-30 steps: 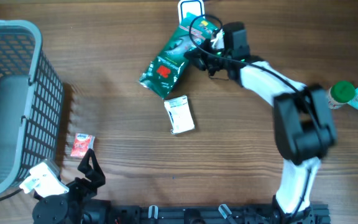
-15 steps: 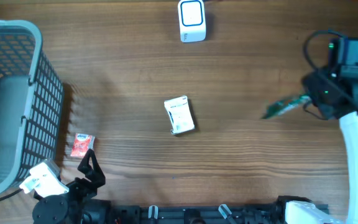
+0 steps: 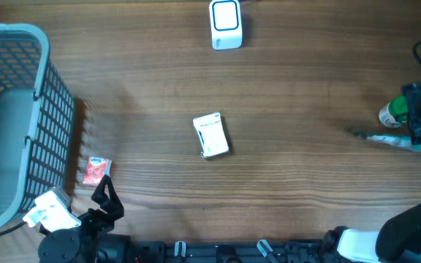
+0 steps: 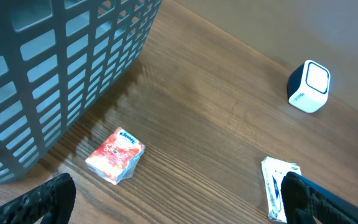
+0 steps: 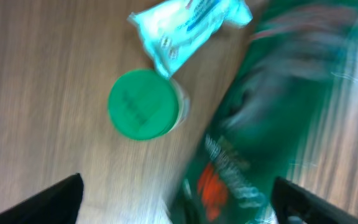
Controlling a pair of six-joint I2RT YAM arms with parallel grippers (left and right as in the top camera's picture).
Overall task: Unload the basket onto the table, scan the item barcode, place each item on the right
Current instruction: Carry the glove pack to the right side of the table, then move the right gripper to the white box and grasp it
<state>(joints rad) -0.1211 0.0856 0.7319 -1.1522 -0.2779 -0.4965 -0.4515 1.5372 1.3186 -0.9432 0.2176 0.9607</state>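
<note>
The green snack bag (image 5: pixel 272 124) with a red logo is blurred in the right wrist view. It lies between my right gripper's (image 5: pixel 182 205) wide-apart fingers without being pinched. From overhead the bag (image 3: pixel 382 138) is a thin streak at the table's right edge, beside my right gripper (image 3: pixel 414 124). The white barcode scanner (image 3: pixel 226 24) stands at the far middle of the table. My left gripper (image 4: pixel 179 199) rests open and empty at the near left.
A green-capped bottle (image 5: pixel 143 104) and a pale teal packet (image 5: pixel 188 22) lie by the bag. A white packet (image 3: pixel 211 134) lies mid-table and a small red packet (image 3: pixel 96 169) near the grey mesh basket (image 3: pixel 46 95) on the left.
My right arm swung from the scanner to the right edge, carrying the green bag. Its jaws have opened and the bag has left the grip. The left arm has not moved.
</note>
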